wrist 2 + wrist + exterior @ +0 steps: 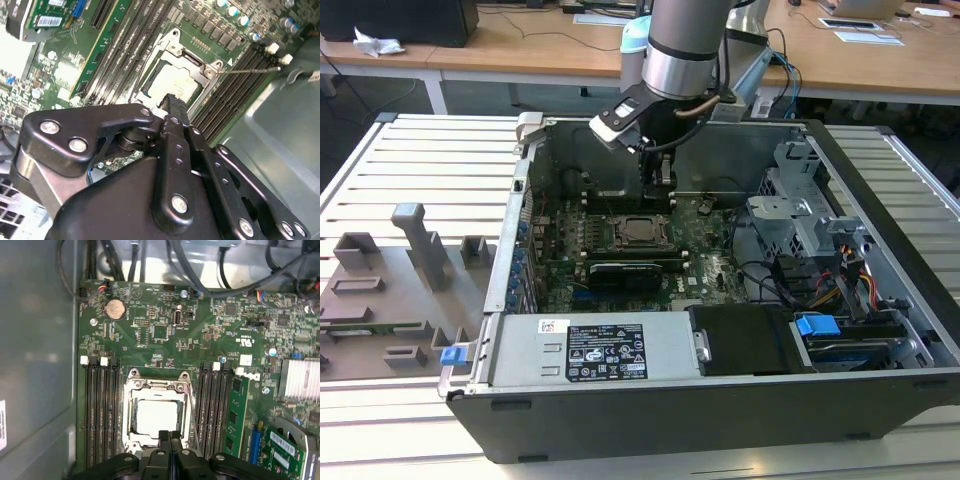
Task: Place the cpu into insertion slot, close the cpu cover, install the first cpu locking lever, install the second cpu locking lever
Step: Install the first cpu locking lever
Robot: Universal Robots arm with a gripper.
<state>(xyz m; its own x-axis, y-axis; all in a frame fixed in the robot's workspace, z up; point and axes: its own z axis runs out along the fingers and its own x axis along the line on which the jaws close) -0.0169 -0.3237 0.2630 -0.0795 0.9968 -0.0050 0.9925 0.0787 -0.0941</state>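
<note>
The cpu (156,417) lies flat in the insertion slot (134,373) on the green motherboard, its silver-grey top showing. The cpu cover (127,410) is down over it as a silver frame around the chip. In the exterior view the cpu (640,230) sits mid-board inside the open case, and my gripper (663,175) hangs just above and behind it. Both wrist views show my gripper (170,435) shut with nothing between its black fingers, the tips over the cpu's (172,85) near edge. A thin lever rod (250,70) sticks out from a socket corner.
Black memory slots (100,410) flank the socket on both sides. A green card (235,415) stands beside them. The case wall (525,210), drive cage (800,215), cables (830,285) and power supply (590,350) hem in the board. A grey fixture plate (400,290) lies outside.
</note>
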